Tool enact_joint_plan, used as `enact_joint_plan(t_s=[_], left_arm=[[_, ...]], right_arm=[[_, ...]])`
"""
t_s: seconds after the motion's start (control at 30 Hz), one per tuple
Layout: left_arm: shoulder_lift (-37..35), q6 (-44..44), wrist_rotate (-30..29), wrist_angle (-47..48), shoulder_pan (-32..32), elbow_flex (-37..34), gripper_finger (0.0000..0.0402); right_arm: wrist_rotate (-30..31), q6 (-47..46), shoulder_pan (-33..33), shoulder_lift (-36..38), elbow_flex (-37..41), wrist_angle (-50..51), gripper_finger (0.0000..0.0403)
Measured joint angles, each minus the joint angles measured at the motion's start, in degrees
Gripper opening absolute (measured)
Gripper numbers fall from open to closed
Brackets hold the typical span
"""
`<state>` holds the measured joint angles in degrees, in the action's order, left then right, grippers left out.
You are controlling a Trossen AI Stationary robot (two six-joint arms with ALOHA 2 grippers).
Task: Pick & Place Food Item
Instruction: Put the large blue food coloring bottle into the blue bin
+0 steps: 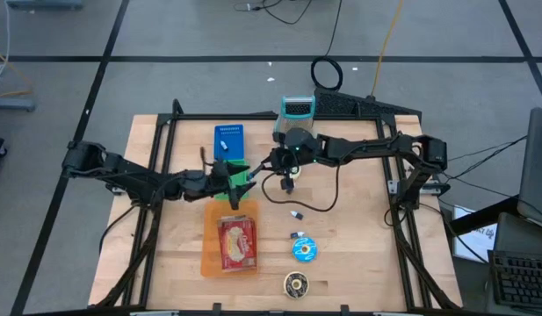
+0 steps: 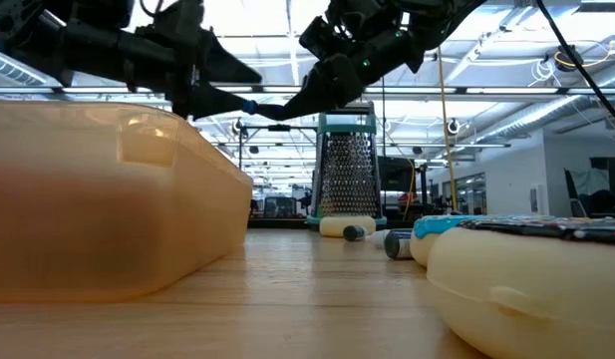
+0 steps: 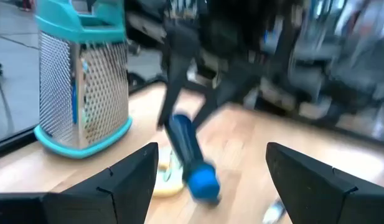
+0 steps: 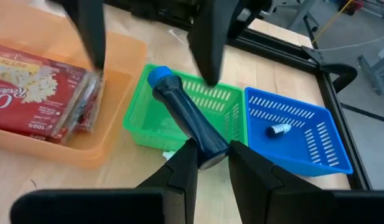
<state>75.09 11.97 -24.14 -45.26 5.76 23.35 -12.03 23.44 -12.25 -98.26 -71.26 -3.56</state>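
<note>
A dark blue tube with a bright blue cap (image 4: pixel 185 118) hangs in the air over the green basket (image 4: pixel 179 115), with my right gripper (image 4: pixel 211 149) shut on it. The tube's cap end (image 3: pixel 204 180) points at my left gripper (image 3: pixel 211 152). That gripper is open, and its fingers stand on either side of the cap without touching it. In the high view my left gripper (image 1: pixel 242 183) and my right gripper (image 1: pixel 265 167) meet over the green basket (image 1: pixel 240 174). A red food pack (image 1: pixel 237 241) lies flat in the orange tray (image 1: pixel 209 254). My right gripper pinches the tube between its two fingers at the end opposite the cap (image 4: pixel 208 151). The fingers slant down from the table's right side. The tube sticks out ahead of them, roughly in line with the fingers. It is lifted clear above the green basket.
A blue basket (image 1: pixel 228 140) holding one small item stands behind the green one. A teal-topped grater (image 1: pixel 297 110) stands at the far edge. Small caps (image 1: pixel 295 213), a blue-iced toy donut and a dark-iced toy donut lie on the near right of the table.
</note>
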Motion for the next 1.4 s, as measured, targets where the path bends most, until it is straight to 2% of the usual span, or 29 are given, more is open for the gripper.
enact_joint_plan(t_s=[0.1,0.27,0.67,0.77,1.1,1.4], left_arm=[[2.05,-2.74,-0.06,2.53,0.02,1.36,0.0301],[3.29,-2.67,-1.93,1.79,0.0,1.76,0.0301],[3.3,-1.12,-1.98,1.76,0.0,1.73,0.0297],[3.3,-1.21,-1.98,1.78,0.0,1.73,0.028],[3.3,-1.32,-1.95,1.69,-0.02,1.73,0.0184],[2.94,-2.65,-1.88,-0.72,-0.04,1.73,0.0135]], right_arm=[[0.02,-0.35,0.37,0.0,0.0,-0.91,0.0072],[0.0,-0.31,1.3,0.0,0.0,-1.85,0.0071],[0.0,0.74,2.25,0.0,-0.02,-2.72,0.0072],[0.0,1.27,2.23,0.0,-0.02,-2.72,0.007],[0.02,1.27,2.23,0.0,-0.04,-2.7,0.0071],[0.04,-0.11,2.21,0.0,-0.04,-2.15,0.0085]])
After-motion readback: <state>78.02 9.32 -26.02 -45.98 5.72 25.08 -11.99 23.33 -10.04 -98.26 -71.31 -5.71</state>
